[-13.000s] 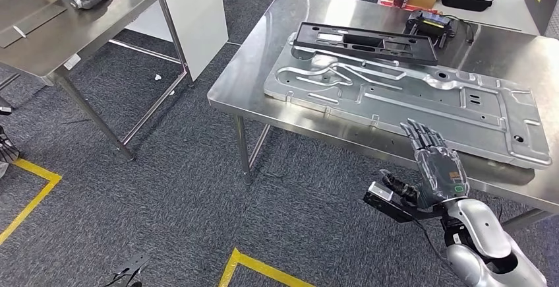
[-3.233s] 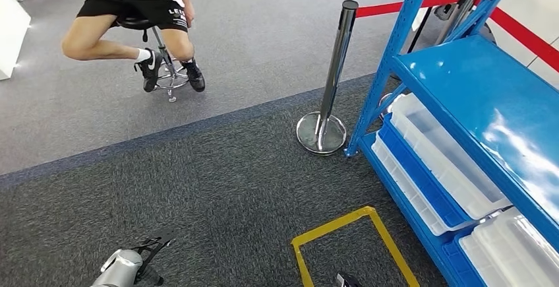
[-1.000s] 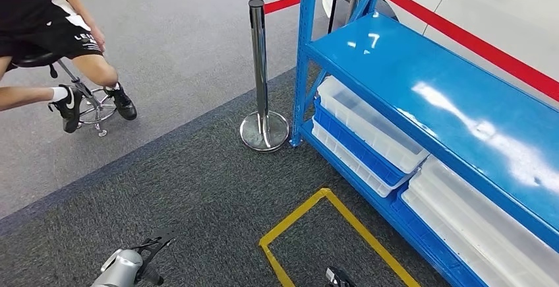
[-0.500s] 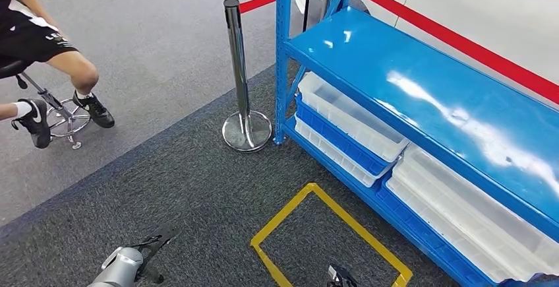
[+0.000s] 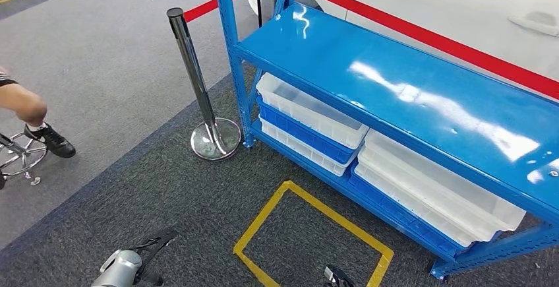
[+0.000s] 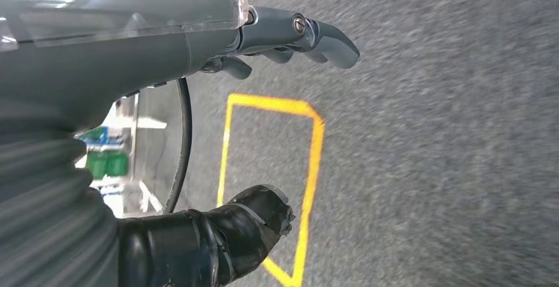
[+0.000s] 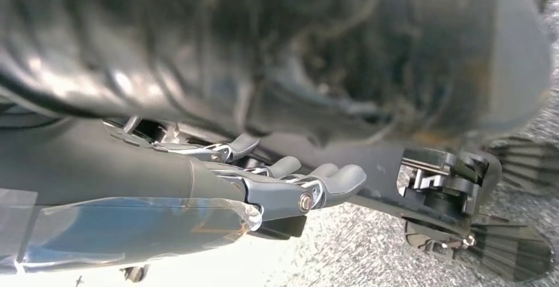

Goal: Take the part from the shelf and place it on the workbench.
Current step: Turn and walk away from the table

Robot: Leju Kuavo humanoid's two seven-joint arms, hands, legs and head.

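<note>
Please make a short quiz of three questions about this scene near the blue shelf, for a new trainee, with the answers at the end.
1. True or false: the top board of the blue shelf carries a large metal part.
2. What lies on the lower level of the shelf? A) clear plastic bins B) cardboard boxes C) tool cases
3. Fill in: on the carpet before the shelf, a rectangle is marked with ____ tape.

Key
1. False; the board is bare and glossy.
2. A; the clear plastic bins sit side by side there.
3. Yellow; the yellow tape rectangle is by the chrome post. The left hand and right hand hold nothing.
</note>
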